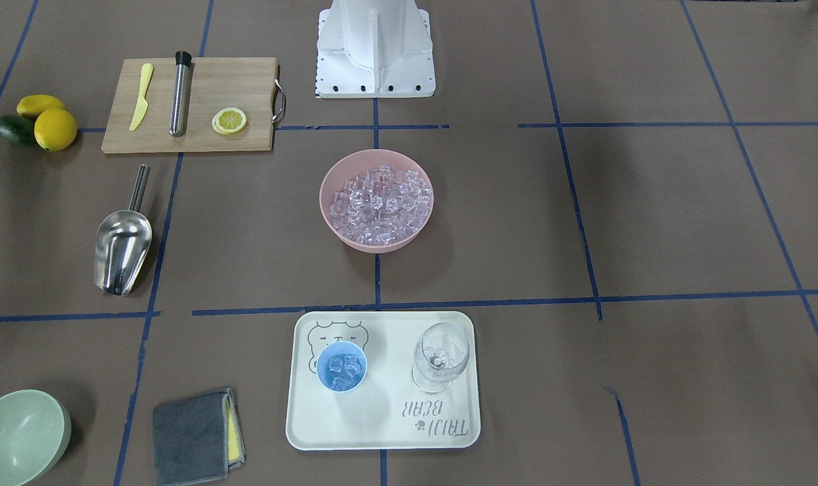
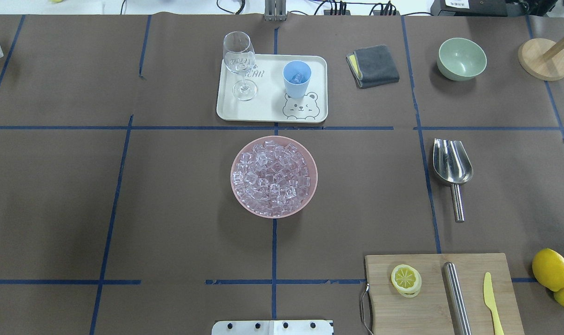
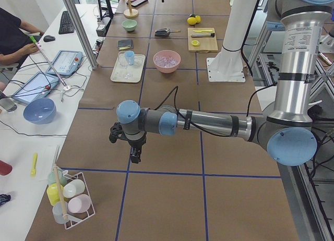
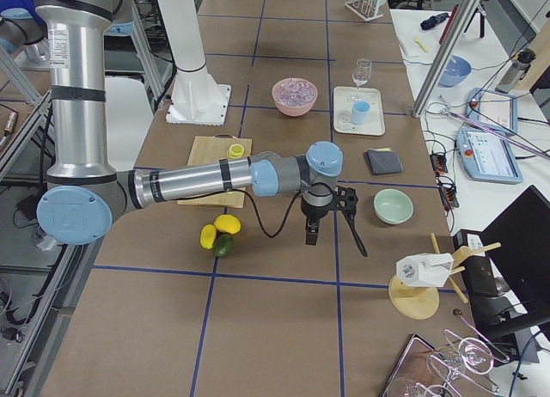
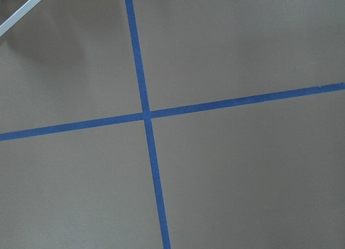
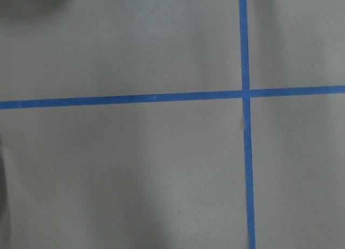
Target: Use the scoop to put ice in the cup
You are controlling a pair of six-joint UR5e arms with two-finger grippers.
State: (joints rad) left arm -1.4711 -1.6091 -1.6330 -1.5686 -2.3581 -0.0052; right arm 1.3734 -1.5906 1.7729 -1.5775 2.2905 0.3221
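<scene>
The ice fills a pink bowl at the table's middle, also seen in the overhead view. The light-blue cup stands on a cream tray and holds a few cubes; it also shows in the overhead view. The steel scoop lies flat on the table, untouched, also in the overhead view. My left gripper and right gripper hang over bare table far out at either end. They show only in the side views, and both are open.
A clear wine glass stands on the tray beside the cup. A cutting board holds a steel cylinder, yellow knife and lemon slice. Lemons, a green bowl and a grey cloth lie near the scoop's side.
</scene>
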